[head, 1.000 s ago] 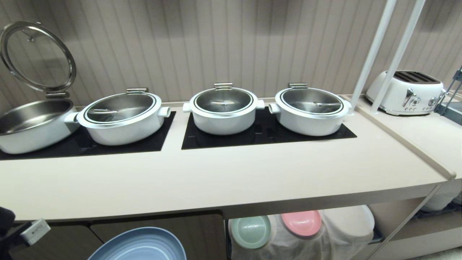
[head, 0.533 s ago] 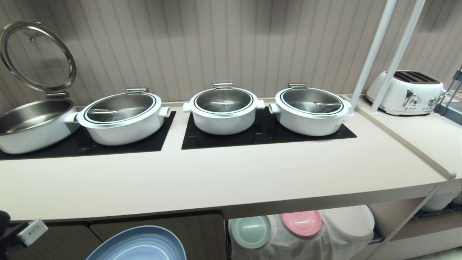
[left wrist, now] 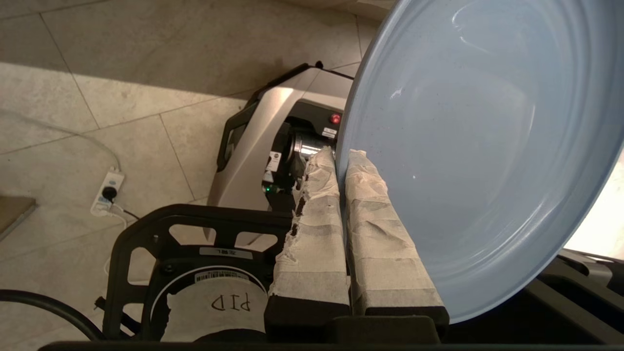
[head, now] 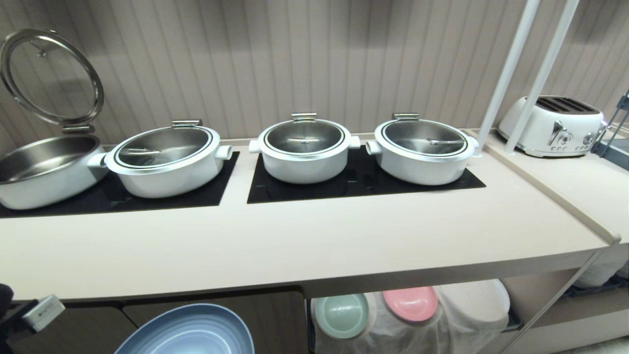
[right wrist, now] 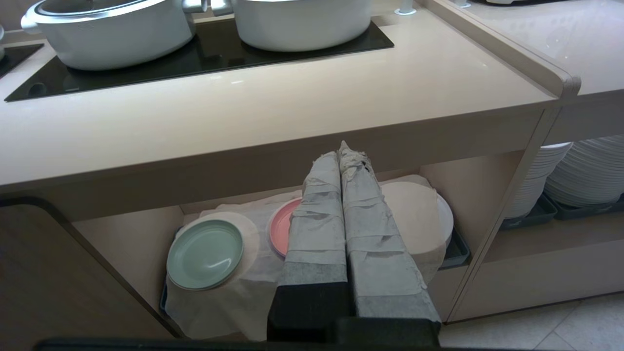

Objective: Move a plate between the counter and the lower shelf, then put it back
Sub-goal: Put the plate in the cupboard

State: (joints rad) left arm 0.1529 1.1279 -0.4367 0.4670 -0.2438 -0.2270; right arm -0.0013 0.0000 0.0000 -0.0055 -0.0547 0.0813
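Observation:
The light-blue plate (head: 186, 334) hangs tilted in front of the dark cabinet front, below the counter's (head: 314, 241) front edge, at the lower left of the head view. My left gripper (left wrist: 341, 153) is shut on the plate's (left wrist: 477, 146) rim, one taped finger on each face. Only a bit of my left arm (head: 42, 312) shows in the head view. My right gripper (right wrist: 343, 151) is shut and empty, held in front of the lower shelf (right wrist: 234, 302), where a white cloth is draped.
On the shelf's cloth lie a mint-green plate (right wrist: 204, 253) and a pink plate (right wrist: 282, 224), beside a cloth-covered round stack (right wrist: 414, 214). White pots (head: 304, 150) stand on the black cooktops. A toaster (head: 553, 125) and white poles (head: 511, 73) are at the right. White plate stacks (right wrist: 585, 170) fill the neighbouring recess.
In the head view the plate has crept very slightly up and to the left with my left arm. Nothing else has moved.

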